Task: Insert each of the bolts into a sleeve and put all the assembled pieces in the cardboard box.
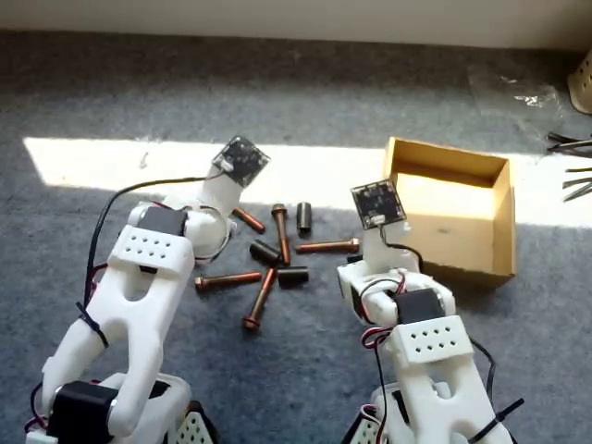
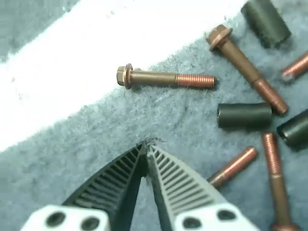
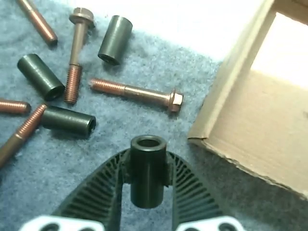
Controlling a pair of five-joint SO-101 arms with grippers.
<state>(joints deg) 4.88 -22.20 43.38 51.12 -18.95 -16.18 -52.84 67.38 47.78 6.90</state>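
Several copper bolts and three loose black sleeves lie in a cluster on the grey carpet between the arms. My left gripper [image 2: 146, 145] is shut with nothing in it, its tips just short of one bolt [image 2: 163, 78] that lies at the edge of a sunlit strip. My right gripper [image 3: 147, 155] is shut on a fourth black sleeve [image 3: 147, 173], held with its bore pointing forward. Just ahead of it lies another bolt [image 3: 134, 91]. The cardboard box [image 1: 504, 217] stands open to the right of the pile, close beside the right arm.
Loose sleeves [image 1: 303, 216] [image 1: 265, 252] [image 1: 293, 276] lie among bolts [image 1: 280, 231] [image 1: 326, 246] [image 1: 227, 278] [image 1: 259, 298]. Dark tools [image 1: 572, 143] and a clear plastic bag [image 1: 518, 92] lie at the far right. Bare carpet stretches behind and to the left.
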